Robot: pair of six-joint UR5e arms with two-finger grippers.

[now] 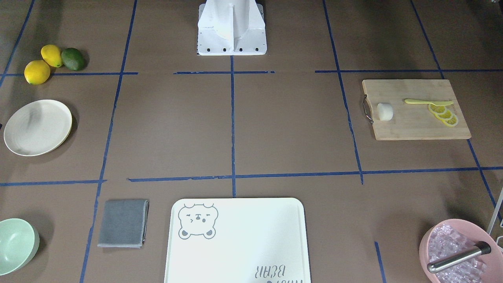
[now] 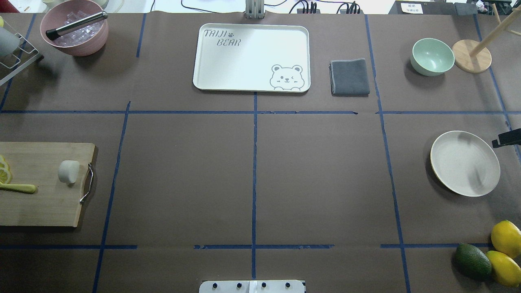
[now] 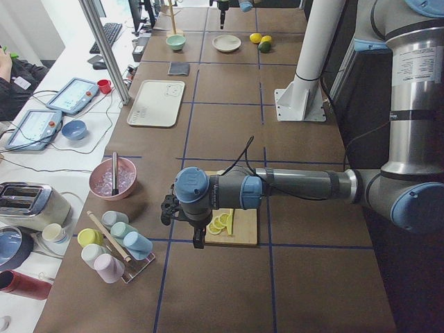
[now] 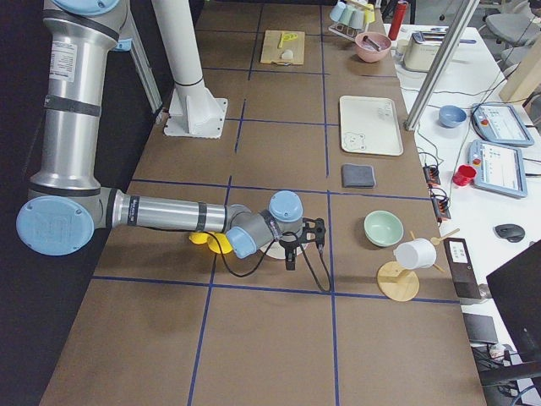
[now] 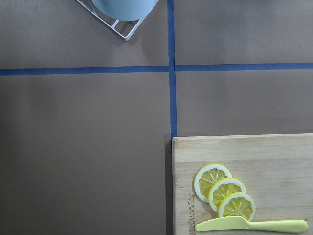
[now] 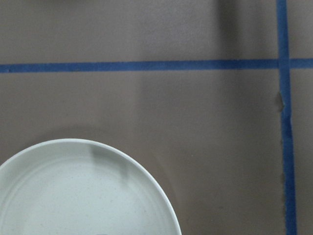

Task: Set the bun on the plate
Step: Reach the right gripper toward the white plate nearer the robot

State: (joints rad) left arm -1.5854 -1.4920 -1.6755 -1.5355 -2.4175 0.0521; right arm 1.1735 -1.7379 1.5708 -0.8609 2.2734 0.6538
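The white bun (image 1: 385,111) (image 2: 68,171) lies on a wooden cutting board (image 2: 40,203) near its metal handle, on my left side. The cream plate (image 1: 37,127) (image 2: 465,162) (image 6: 83,196) sits bare on my right side. My left gripper (image 3: 168,208) hovers over the board's far end by the lemon slices (image 5: 225,191), away from the bun. Above the plate's outer edge hangs my right gripper (image 4: 314,233). Neither wrist view shows fingers, but both grippers are open.
A yellow knife (image 1: 426,102) lies on the board. At the far side stand the bear tray (image 2: 244,44), a grey cloth (image 2: 349,77), a mint bowl (image 2: 432,56), a pink ice bowl (image 2: 75,40) and a wooden stand (image 2: 472,55). Lemons and an avocado (image 2: 472,261) lie near the plate.
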